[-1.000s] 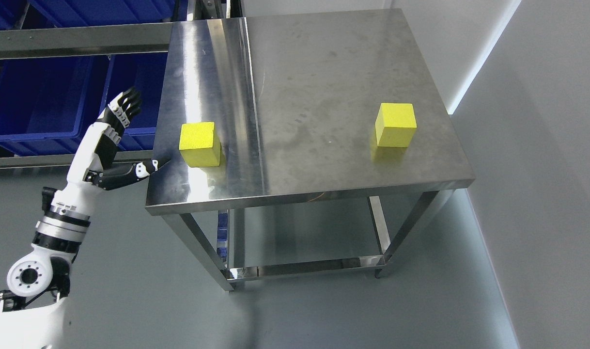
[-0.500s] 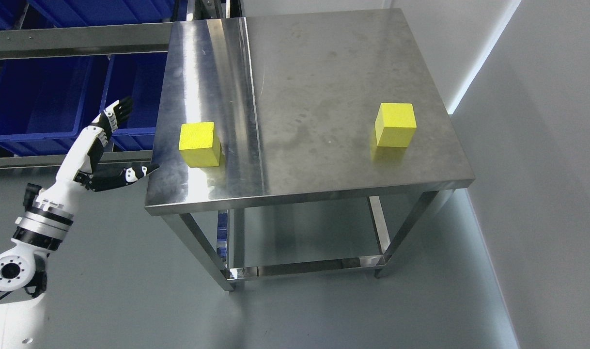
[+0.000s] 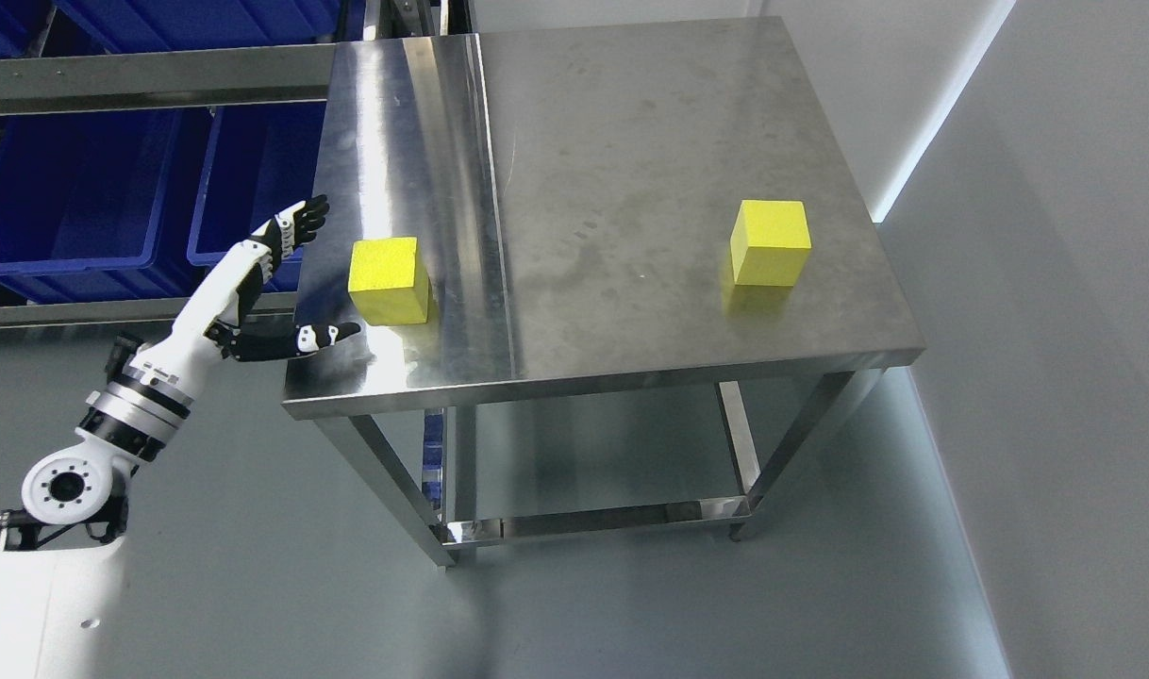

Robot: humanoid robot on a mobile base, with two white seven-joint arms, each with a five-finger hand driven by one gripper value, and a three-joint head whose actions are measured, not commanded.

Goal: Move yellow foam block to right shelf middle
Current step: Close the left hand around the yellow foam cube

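Two yellow foam blocks rest on a steel table [image 3: 612, 170]. One block [image 3: 389, 280] sits near the table's left front edge. The other block [image 3: 770, 241] sits toward the right side. My left hand [image 3: 315, 273] is open, fingers spread, thumb low over the table's left edge, just left of the near block without touching it. The hand holds nothing. The right arm does not show.
Blue bins [image 3: 84, 179] stand on a steel rack [image 3: 150, 90] at the left, behind my left arm. A grey wall [image 3: 1056, 283] runs close along the table's right side. Grey floor lies in front of the table.
My left hand has moved right and forward, from beside the table's left edge to right next to the near yellow block. The blocks have not moved.
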